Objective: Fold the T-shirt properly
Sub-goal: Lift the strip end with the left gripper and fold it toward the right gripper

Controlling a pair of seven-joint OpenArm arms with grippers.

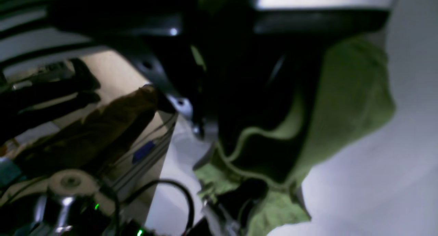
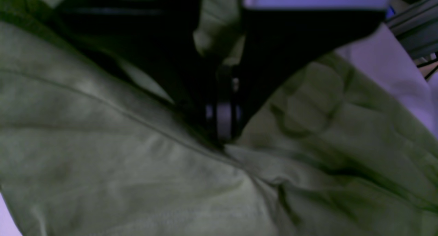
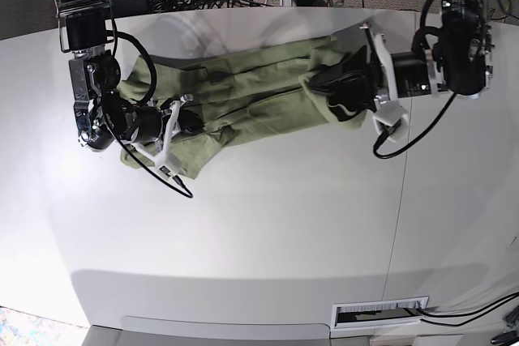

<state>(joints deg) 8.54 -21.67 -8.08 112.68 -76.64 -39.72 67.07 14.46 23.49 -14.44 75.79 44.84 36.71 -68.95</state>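
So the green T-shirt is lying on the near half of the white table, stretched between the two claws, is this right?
Not quite. The T-shirt lies on the far half of the white table, toward the back edge, as the base view shows. The rest holds: it is stretched between the right claw and the left claw.

I can't read any text, label, brand or number in my three views. The T-shirt (image 3: 243, 99) is plain, no print, and both wrist views are too dark and blurred to give me any lettering. The table (image 3: 268, 232) carries no marking I can make out either.
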